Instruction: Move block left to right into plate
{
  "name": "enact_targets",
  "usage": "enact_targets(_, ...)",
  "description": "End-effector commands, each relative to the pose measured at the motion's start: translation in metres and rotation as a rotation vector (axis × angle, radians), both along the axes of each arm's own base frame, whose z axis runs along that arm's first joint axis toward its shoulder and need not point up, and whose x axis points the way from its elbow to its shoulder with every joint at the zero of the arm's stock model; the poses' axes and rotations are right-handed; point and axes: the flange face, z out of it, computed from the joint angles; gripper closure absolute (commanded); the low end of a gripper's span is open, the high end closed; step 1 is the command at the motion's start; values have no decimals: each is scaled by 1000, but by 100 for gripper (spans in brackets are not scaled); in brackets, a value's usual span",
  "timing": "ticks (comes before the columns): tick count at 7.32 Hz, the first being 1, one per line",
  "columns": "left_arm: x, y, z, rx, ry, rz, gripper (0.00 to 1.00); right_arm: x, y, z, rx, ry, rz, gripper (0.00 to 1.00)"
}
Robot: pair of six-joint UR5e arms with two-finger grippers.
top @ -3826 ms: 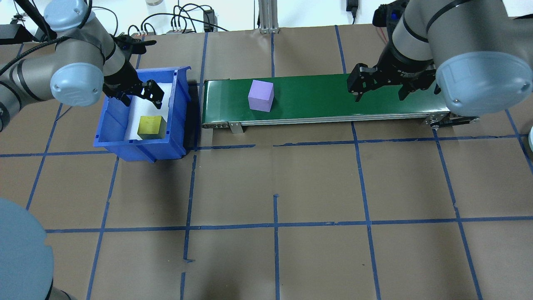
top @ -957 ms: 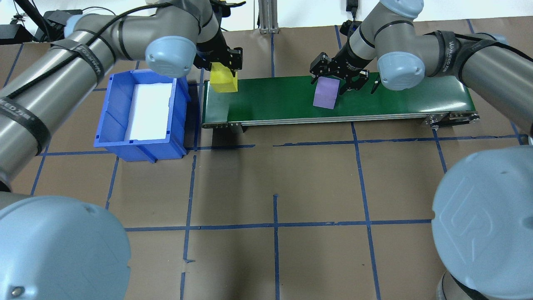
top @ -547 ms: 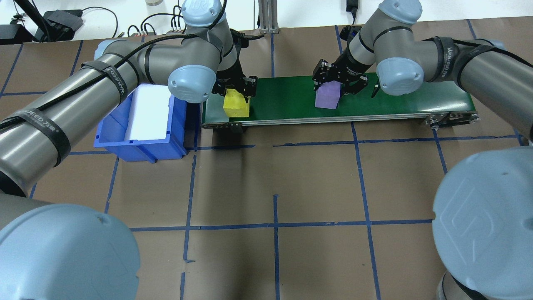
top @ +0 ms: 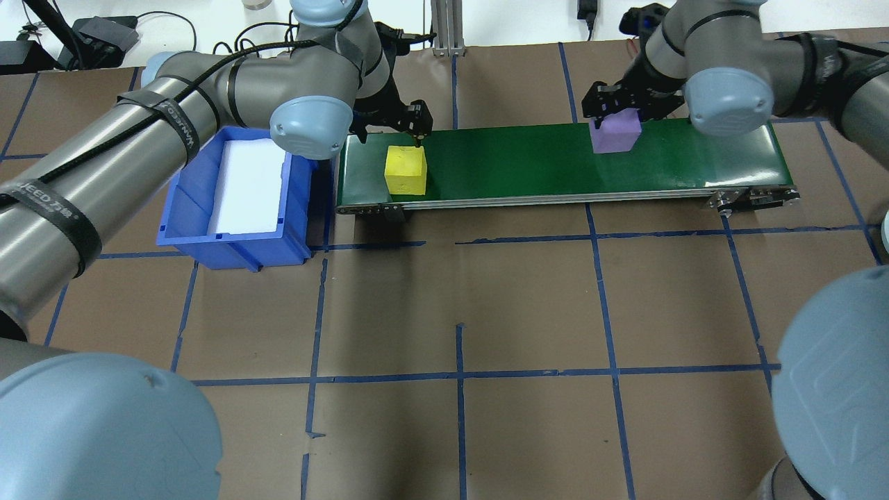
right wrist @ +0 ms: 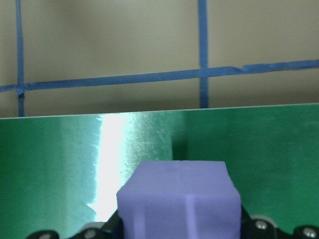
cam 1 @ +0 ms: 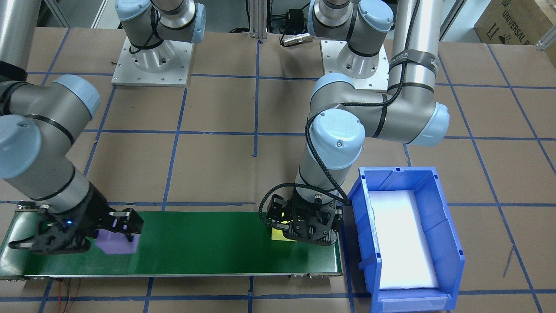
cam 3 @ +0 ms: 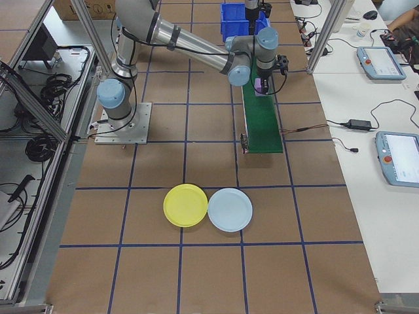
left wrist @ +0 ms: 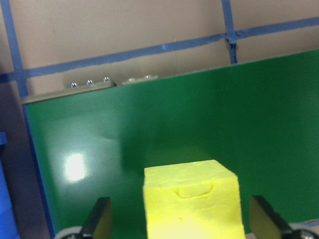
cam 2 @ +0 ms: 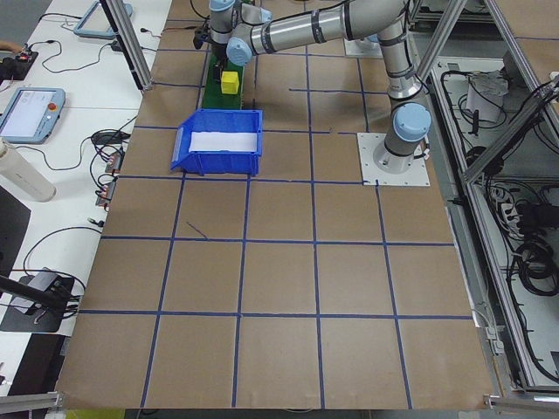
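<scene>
A yellow block (top: 405,170) rests on the left end of the green conveyor belt (top: 514,163). My left gripper (top: 403,128) hovers just behind it, open; in the left wrist view its fingers (left wrist: 101,218) stand apart from the yellow block (left wrist: 192,204) on both sides. My right gripper (top: 617,114) is shut on a purple block (top: 614,132) over the belt's right part; the right wrist view has this purple block (right wrist: 179,199) clamped between the jaws. The yellow plate (cam 3: 185,205) lies on the table beyond the belt's right end.
A blue bin (top: 236,194) with a white liner stands just left of the belt. A pale blue plate (cam 3: 230,209) lies touching the yellow plate. Brown paper with blue tape lines covers the table (top: 458,347).
My left gripper let go of the yellow block on the belt and drew back from it. My right gripper carried the purple block to the right along the belt.
</scene>
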Motion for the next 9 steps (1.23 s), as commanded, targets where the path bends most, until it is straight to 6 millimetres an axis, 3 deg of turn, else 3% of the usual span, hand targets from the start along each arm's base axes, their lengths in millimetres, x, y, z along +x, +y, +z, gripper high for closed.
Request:
enact_targets(1,17,42,94,-18,4,6,0,-94,23,26,14,160,125,68)
enact_targets(4,59,123,201,9,7,57,0,-287,83,8,55,208,242,68)
enact_targets(5,72,148,220,37,0,76,0,-331,101,0,67,211,264,68)
enact_targets(6,69,152,214,49,7,73,0,-363,119,-11,120,230,242,68)
enact_targets(7,71,154,199,70,-12,69,0,-397,138,-41,164,225,194,68)
enact_targets(8,76,166,208,63,-26,77,0,-426,152,-69,167,221,187,69)
enact_targets(9,78,168,204,63,-43,89,0,-442,151,-85,146,256,170,69)
